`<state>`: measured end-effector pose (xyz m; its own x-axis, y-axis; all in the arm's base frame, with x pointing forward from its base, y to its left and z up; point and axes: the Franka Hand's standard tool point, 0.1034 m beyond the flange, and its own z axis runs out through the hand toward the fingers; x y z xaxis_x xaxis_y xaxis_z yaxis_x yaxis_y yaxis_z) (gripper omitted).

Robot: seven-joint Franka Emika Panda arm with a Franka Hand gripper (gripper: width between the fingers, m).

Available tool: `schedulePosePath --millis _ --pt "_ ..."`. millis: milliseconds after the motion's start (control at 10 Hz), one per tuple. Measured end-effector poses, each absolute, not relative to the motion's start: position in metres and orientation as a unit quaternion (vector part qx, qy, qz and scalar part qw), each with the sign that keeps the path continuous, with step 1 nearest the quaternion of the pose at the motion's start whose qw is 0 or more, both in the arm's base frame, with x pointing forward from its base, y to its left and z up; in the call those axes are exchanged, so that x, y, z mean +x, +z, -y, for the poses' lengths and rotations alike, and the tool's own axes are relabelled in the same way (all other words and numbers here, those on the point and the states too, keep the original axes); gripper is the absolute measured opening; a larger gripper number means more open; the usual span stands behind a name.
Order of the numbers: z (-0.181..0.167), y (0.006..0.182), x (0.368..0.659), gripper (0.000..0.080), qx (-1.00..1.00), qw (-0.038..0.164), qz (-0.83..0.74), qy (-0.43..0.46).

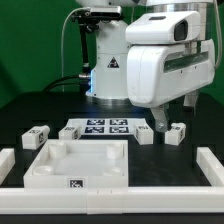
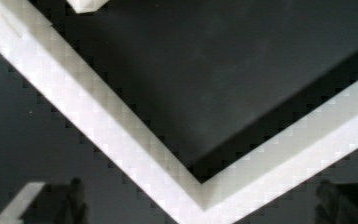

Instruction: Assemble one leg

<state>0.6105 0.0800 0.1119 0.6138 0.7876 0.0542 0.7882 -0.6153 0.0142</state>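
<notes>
While the gripper (image 1: 172,112) hangs above the table (image 1: 150,165) on the exterior view's right, the leg (image 1: 178,132) sits on the dark surface just below it, untouched. It is a small, stubby white block with dark tag marks on its top and right side. It is too small and squat to tell its long axis.

A second leg (image 1: 143,133) lies just beside the marker board (image 1: 100,127), and a third leg (image 1: 38,137) lies well apart on the exterior view's left. The white panel (image 1: 78,163) rests in front of the board, with white rails (image 1: 212,165) bordering the table.

The wrist view shows no leg, only two rails (image 2: 87,95) meeting in a corner on the dark surface. Its dark fingers (image 2: 43,200) stand spread wide with nothing held between them.
</notes>
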Motion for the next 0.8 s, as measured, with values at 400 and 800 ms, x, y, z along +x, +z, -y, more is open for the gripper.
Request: schedulePosePath --millis 400,800 --pt "-0.0789 0.1116 0.6108 0.0650 -0.900 0.008 0.436 -0.029" --pt "-0.0764 0.1110 0.6102 0.0650 -0.890 0.004 0.454 -0.037"
